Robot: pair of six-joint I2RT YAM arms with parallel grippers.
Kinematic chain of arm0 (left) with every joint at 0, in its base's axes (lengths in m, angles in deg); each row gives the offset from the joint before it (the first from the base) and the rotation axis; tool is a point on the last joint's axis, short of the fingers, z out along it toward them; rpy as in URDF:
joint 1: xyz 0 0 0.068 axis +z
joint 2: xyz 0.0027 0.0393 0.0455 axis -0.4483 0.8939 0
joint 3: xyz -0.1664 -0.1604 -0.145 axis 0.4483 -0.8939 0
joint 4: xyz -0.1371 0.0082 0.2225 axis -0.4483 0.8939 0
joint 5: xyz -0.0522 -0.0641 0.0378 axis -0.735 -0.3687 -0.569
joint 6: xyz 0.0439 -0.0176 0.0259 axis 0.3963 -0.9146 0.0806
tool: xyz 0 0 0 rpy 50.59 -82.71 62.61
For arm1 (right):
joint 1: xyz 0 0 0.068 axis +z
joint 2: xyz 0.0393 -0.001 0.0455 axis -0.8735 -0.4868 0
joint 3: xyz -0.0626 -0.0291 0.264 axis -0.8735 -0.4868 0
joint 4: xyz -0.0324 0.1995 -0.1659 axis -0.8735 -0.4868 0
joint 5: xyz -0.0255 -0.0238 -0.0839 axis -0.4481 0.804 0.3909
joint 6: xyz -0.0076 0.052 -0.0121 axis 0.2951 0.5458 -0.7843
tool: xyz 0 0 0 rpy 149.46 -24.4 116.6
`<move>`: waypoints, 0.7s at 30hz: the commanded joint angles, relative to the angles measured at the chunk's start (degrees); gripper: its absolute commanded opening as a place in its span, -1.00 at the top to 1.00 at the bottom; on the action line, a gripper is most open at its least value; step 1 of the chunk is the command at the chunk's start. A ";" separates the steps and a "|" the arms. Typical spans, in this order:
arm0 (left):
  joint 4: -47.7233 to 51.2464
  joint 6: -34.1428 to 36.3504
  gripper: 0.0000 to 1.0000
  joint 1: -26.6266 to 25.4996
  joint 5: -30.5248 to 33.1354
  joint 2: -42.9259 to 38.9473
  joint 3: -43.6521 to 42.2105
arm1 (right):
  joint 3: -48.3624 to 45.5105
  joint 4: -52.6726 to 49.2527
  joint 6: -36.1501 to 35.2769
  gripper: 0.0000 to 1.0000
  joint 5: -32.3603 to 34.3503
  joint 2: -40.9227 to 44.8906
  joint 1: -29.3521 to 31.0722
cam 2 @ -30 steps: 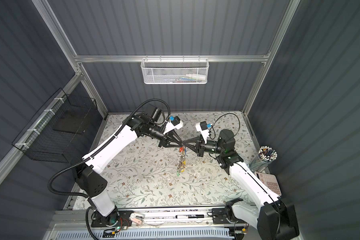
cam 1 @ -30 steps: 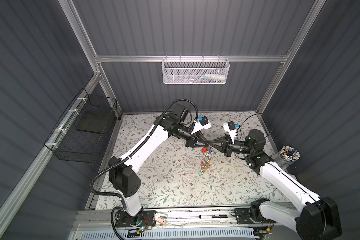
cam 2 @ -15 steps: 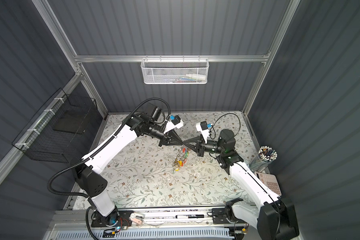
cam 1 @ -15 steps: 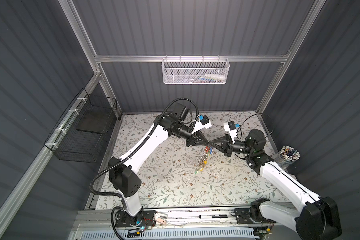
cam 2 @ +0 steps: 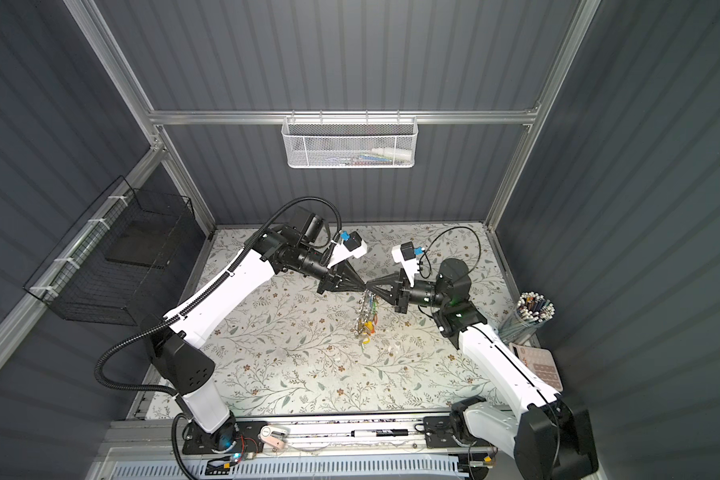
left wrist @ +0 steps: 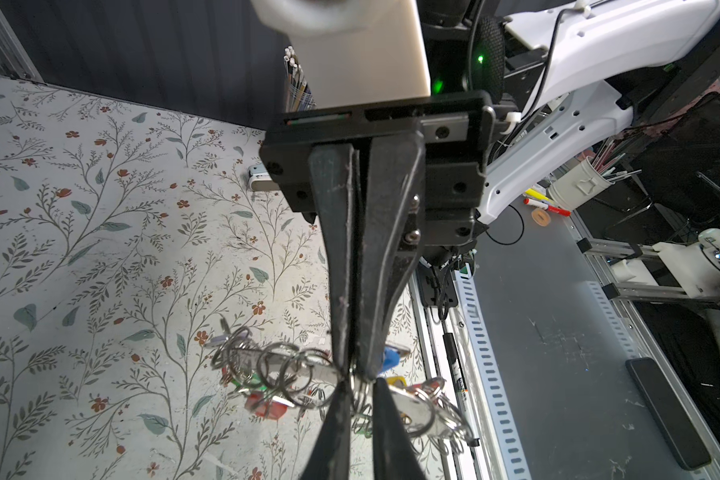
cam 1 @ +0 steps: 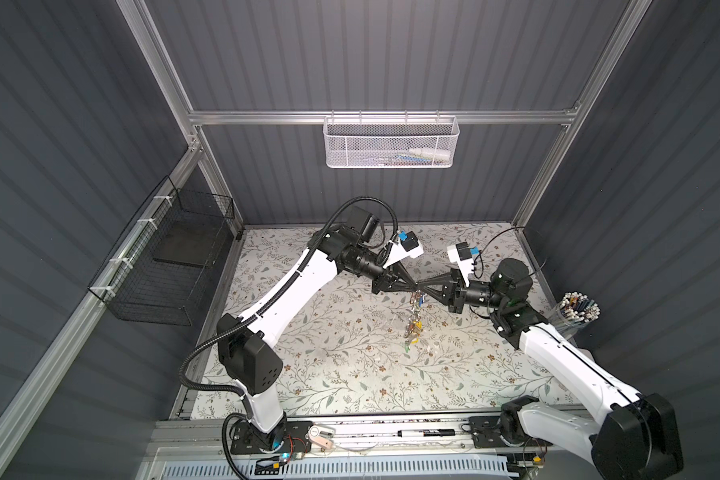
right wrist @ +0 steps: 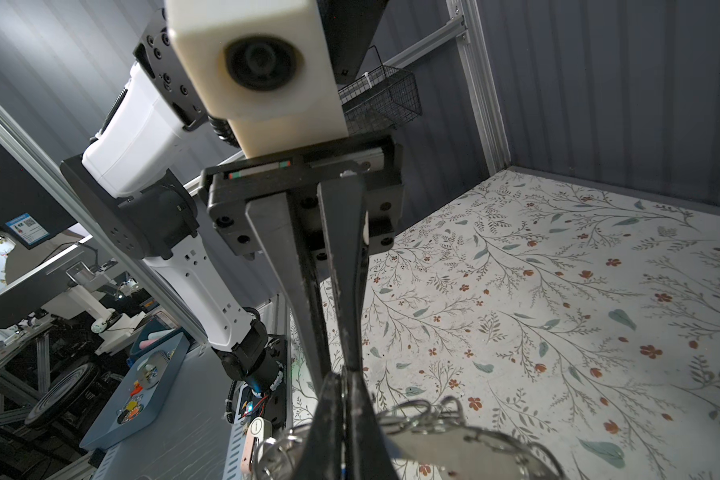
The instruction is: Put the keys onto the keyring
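Observation:
The keyring (cam 1: 413, 322) hangs above the middle of the mat, a grey plate (right wrist: 433, 451) hung with silver split rings (left wrist: 275, 370) and coloured tags. My two grippers meet tip to tip just over it in both top views. My right gripper (right wrist: 344, 376) is shut on the keyring's top edge. My left gripper (left wrist: 360, 384) has its jaws almost together with ring wire between them. The blue tag of the keys (left wrist: 391, 358) pokes out behind the right gripper's fingertips (left wrist: 368, 365). How that tag hangs is hidden.
A cup of pens (cam 1: 578, 309) stands at the mat's right edge with a calculator (cam 2: 541, 365) beside it. A white mesh basket (cam 1: 389, 143) hangs on the back wall and a black wire basket (cam 1: 171, 266) on the left wall. A marker (cam 1: 427, 433) lies on the front rail.
The left jaws have closed in round a split ring. The hanging bunch swayed a little to the left and came back. Both arms stayed nearly where they were.

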 commanded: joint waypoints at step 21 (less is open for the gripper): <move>-26.30 -16.80 1.00 -0.41 4.19 -9.81 -14.19 | 0.28 4.12 2.65 0.49 1.99 2.85 -0.32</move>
